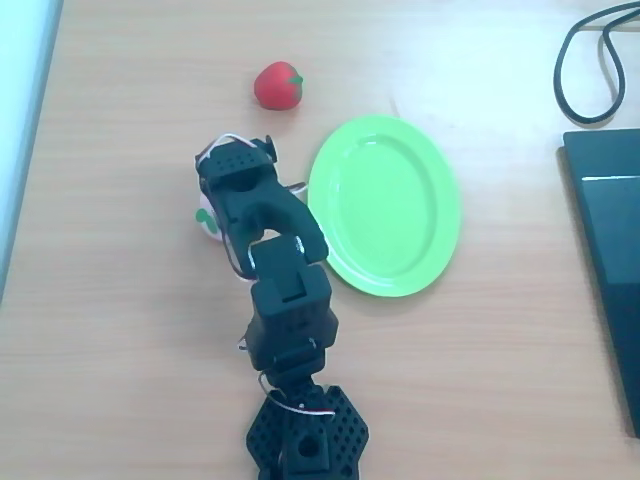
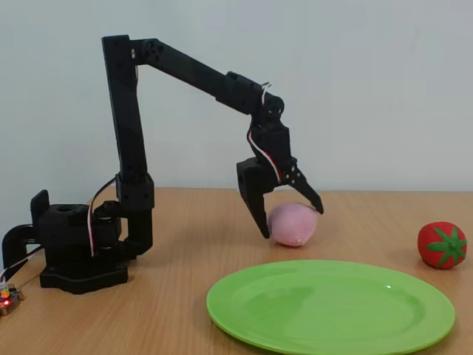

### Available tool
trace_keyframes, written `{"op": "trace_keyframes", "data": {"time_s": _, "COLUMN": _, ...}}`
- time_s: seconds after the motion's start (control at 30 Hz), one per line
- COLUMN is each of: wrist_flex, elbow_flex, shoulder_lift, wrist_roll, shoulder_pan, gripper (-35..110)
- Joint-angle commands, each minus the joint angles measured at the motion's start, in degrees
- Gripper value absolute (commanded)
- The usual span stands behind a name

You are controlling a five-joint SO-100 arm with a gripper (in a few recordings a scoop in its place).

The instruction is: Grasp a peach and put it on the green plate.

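The hand (image 2: 284,211) is spread wide around the peach (image 2: 293,223), which sits on the bench (image 2: 177,296) behind the green plate (image 2: 332,310). One finger touches its left side. To do it well, I think the hand should lower, center, then squeeze gently.
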Motion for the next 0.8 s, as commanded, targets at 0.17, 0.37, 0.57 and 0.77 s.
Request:
{"op": "trace_keyframes", "data": {"time_s": 0.17, "wrist_flex": -0.18, "elbow_flex": -1.05, "shoulder_lift": -0.35, "wrist_roll": 0.09, "shoulder_pan": -1.14, "gripper": 49}}
{"op": "trace_keyframes", "data": {"time_s": 0.37, "wrist_flex": -0.88, "elbow_flex": -1.05, "shoulder_lift": -0.53, "wrist_roll": 0.35, "shoulder_pan": -0.88, "gripper": 45}}
{"op": "trace_keyframes", "data": {"time_s": 0.57, "wrist_flex": -1.93, "elbow_flex": -1.05, "shoulder_lift": -0.53, "wrist_roll": 0.53, "shoulder_pan": -0.62, "gripper": 39}}
{"op": "trace_keyframes", "data": {"time_s": 0.77, "wrist_flex": -1.93, "elbow_flex": -1.05, "shoulder_lift": -0.44, "wrist_roll": 0.79, "shoulder_pan": -0.35, "gripper": 39}}
